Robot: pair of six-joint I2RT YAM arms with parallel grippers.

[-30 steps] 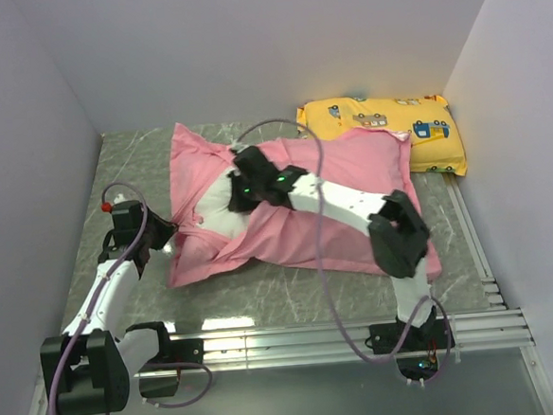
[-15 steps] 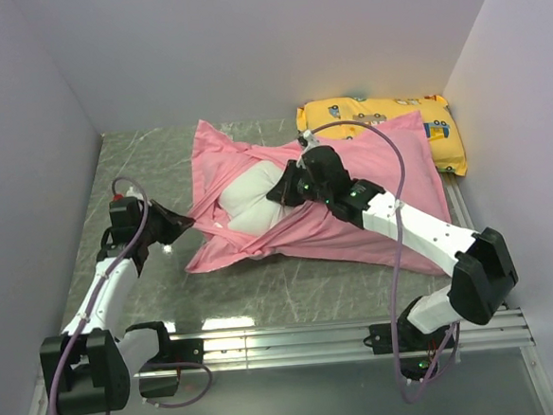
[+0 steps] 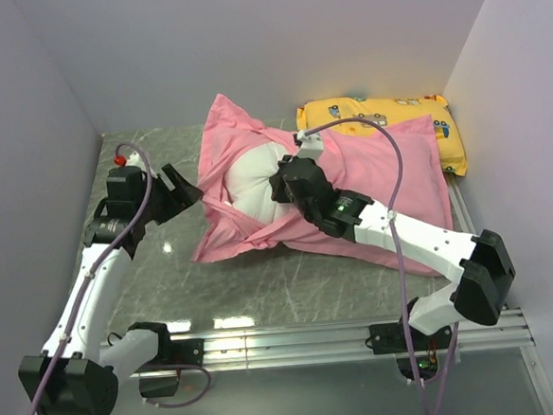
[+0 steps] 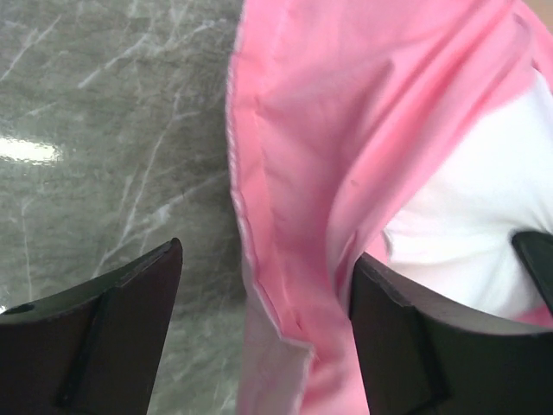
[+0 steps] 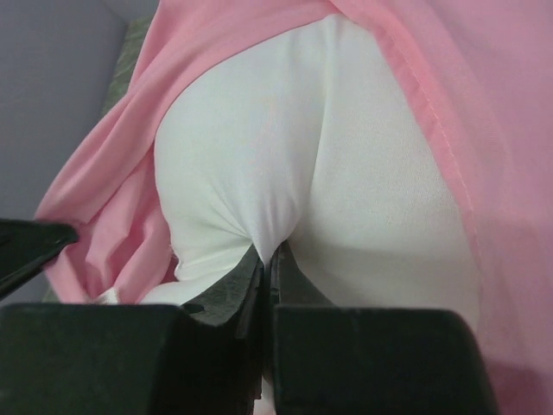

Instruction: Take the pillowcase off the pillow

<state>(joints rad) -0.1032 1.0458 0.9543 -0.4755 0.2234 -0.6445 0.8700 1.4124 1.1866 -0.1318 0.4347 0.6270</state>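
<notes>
The pink satin pillowcase [image 3: 388,176] lies rumpled across the middle of the table, its open end facing left. The white pillow [image 3: 251,176] bulges out of that opening. My right gripper [image 3: 277,184] reaches in from the right and is shut on a pinch of the pillow's white fabric [image 5: 346,156], which puckers at the fingertips [image 5: 259,264]. My left gripper [image 3: 188,190] hovers at the pillowcase's left edge with its jaws wide open. The pink hem [image 4: 268,285] hangs loose between its fingers [image 4: 112,328], and neither one clamps it.
A yellow pillow printed with cartoon vehicles [image 3: 384,119] lies at the back right, partly under the pink cover. Grey walls close in the left, back and right. Metal rails [image 3: 295,337] run along the near edge by the arm bases.
My left gripper has opened and let go of the pillowcase's edge, and it has lifted back a little. The right gripper has kept its grip and dragged the pillow and cover right and farther back.
</notes>
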